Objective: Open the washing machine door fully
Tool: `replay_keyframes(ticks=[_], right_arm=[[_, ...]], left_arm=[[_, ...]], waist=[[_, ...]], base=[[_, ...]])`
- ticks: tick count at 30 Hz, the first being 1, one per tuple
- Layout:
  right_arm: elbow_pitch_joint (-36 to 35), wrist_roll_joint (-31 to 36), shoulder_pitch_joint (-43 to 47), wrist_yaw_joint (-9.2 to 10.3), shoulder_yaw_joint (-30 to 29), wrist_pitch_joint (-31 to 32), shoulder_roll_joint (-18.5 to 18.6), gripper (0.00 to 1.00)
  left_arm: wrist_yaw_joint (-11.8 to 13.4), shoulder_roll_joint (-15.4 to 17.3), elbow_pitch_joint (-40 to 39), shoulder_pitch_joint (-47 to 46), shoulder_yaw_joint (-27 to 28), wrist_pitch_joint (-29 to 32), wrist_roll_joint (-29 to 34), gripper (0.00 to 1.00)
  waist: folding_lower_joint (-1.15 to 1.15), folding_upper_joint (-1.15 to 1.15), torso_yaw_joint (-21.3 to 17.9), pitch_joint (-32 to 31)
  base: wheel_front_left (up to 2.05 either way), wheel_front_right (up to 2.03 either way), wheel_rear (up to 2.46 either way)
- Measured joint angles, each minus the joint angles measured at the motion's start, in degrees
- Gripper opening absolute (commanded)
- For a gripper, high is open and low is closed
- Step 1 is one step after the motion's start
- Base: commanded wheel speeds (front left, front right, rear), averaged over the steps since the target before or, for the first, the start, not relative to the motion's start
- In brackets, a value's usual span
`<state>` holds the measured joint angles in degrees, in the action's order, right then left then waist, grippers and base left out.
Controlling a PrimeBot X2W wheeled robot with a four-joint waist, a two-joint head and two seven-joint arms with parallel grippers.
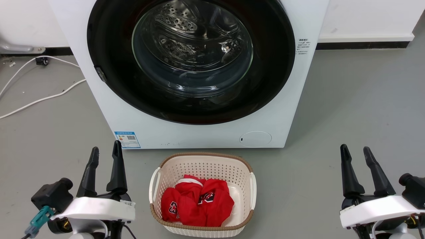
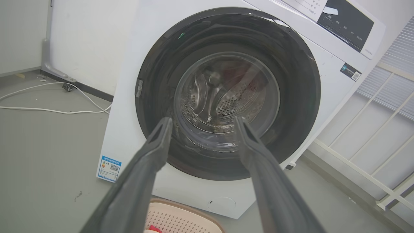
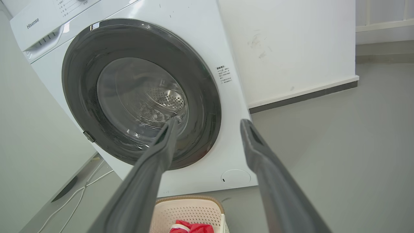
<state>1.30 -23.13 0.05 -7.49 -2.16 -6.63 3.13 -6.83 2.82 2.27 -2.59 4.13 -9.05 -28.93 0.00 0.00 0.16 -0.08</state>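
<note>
The white washing machine stands straight ahead on the grey floor. Its round glossy black washing machine door lies flat against the front, and the steel drum shows through the clear glass bowl. The left wrist view has the door ahead, and so does the right wrist view, door. My left gripper rests at the lower left, open and holding nothing. My right gripper rests at the lower right, open too. Both are well short of the machine. Open jaws also frame the left gripper and right gripper.
A cream laundry basket with red clothes sits on the floor between my grippers, just before the machine. White cables trail over the floor at the left. A white wall with a dark skirting runs behind.
</note>
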Motion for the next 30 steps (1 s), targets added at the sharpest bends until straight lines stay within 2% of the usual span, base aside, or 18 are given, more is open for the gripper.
replay_keyframes(ticks=[16, 30], right_arm=[[-1.4, 11.1, 0.3, 0.0, 0.2, -0.6, -0.1, 1.0], [-1.7, 17.7, 0.6, -0.01, 0.0, -0.4, -0.1, 1.0]], left_arm=[[0.5, 0.0, -0.5, 0.1, -1.2, -2.2, 10.4, 1.0], [0.6, 0.0, -1.1, 0.6, -2.5, -3.8, 17.4, 1.0]], waist=[[0.0, 0.0, -0.1, 0.2], [0.0, 0.0, -0.1, 0.3]], base=[[0.0, 0.0, 0.0], [0.0, 0.0, 0.0]])
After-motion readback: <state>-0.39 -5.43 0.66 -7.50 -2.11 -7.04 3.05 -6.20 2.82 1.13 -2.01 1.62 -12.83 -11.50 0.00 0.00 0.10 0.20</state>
